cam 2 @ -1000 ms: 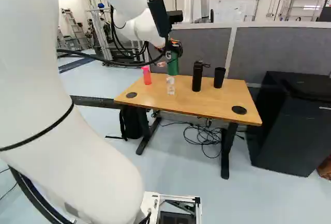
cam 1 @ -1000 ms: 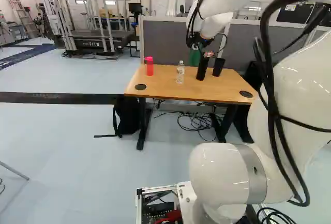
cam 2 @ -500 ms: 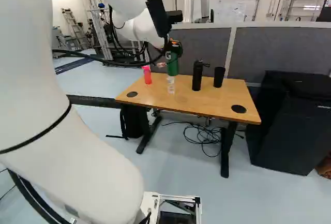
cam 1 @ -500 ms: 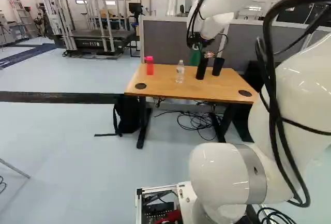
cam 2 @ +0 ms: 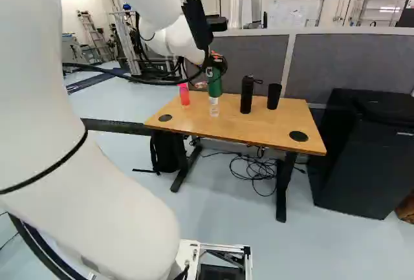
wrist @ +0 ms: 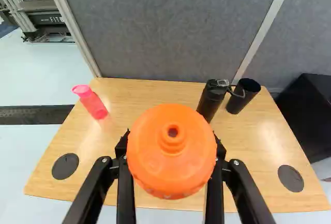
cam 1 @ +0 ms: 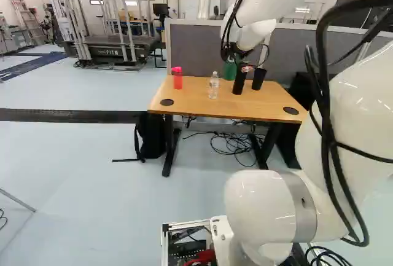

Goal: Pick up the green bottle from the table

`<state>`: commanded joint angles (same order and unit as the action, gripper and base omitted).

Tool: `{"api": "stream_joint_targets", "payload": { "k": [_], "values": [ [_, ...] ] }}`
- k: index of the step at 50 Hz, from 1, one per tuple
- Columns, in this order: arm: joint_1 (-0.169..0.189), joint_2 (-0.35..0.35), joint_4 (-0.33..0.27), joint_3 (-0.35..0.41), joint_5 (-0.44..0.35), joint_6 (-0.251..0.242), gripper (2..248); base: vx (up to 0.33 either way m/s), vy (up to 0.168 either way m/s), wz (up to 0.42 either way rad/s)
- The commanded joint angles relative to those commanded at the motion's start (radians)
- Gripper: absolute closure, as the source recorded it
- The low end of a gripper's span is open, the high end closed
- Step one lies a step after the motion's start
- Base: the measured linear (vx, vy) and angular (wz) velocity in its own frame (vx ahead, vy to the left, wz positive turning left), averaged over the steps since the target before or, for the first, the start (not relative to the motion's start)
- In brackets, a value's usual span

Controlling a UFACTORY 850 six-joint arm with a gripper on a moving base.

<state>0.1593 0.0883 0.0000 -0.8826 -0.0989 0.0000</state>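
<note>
Holding the green bottle (cam 2: pixel 215 85) in my partly closed gripper (cam 2: pixel 215 64), I've lowered it slightly, apparently near the table's (cam 2: pixel 239 123) front edge.

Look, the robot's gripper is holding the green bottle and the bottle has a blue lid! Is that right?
Not quite: the lid is orange, not blue. The wrist view shows it between the fingers. The rest is right: the gripper is holding the green bottle.
</note>
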Motion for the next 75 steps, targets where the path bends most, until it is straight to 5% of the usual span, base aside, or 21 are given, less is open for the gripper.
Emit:
{"api": "stream_joint_targets", "payload": {
  "k": [33, 75],
  "values": [
    [-0.036, 0.043, 0.0, 0.18, -0.175, 0.0, 129, 0.0, 0.0, 0.0],
    [-0.108, 0.13, 0.0, 0.541, -0.527, 0.0, 129, 0.0, 0.0, 0.0]
  ]
}}
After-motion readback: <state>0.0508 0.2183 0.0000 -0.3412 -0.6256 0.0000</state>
